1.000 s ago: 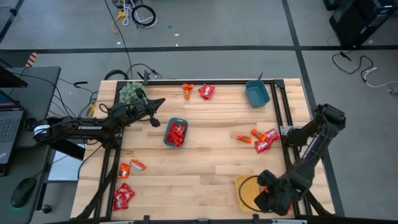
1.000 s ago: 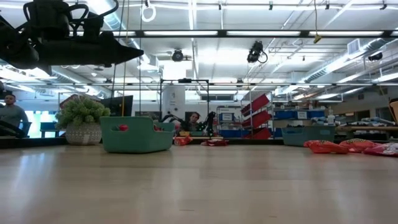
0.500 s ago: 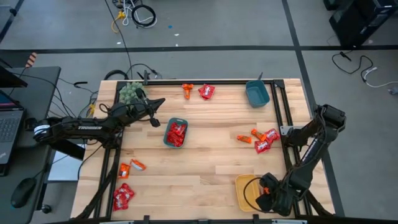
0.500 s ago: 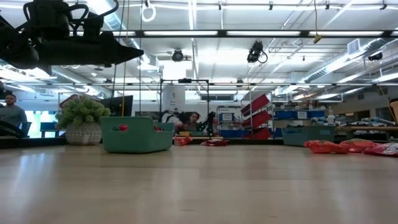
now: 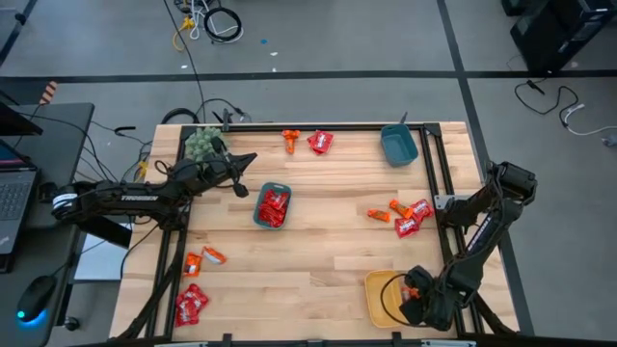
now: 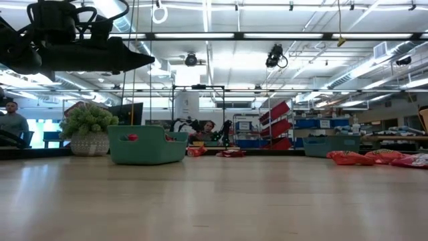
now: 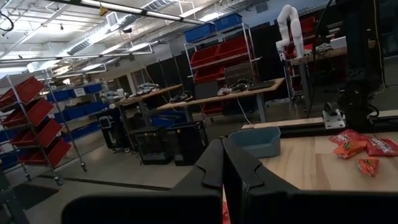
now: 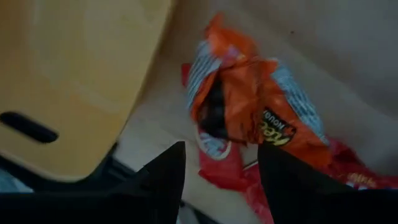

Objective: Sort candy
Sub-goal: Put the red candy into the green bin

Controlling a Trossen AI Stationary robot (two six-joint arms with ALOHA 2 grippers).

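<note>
My right gripper [image 5: 413, 297] hangs open, pointing down, at the table's near right corner beside the yellow tray [image 5: 376, 294]. In the right wrist view its gripper [image 8: 221, 149] stands over an orange candy [image 8: 255, 102] that lies on red candies [image 8: 224, 168]. My arm hides this pile in the high view. My left gripper [image 5: 247, 175] waits shut above the table's far left, with nothing in it. The teal tray [image 5: 260, 214] holds red candies [image 5: 274, 204]. More candy lies loose: a group at mid right [image 5: 402, 214], two at the far edge [image 5: 307, 142], some at the near left [image 5: 196, 280].
A blue tray [image 5: 398, 146] stands at the far right. A fuzzy green plant [image 5: 201, 143] sits at the far left corner, close to my left arm. A black frame [image 5: 439, 173] runs along the table's right side. People show in the room beyond.
My right gripper has sunk toward the candy pile beside the yellow tray, still open. Nothing on the table has moved.
</note>
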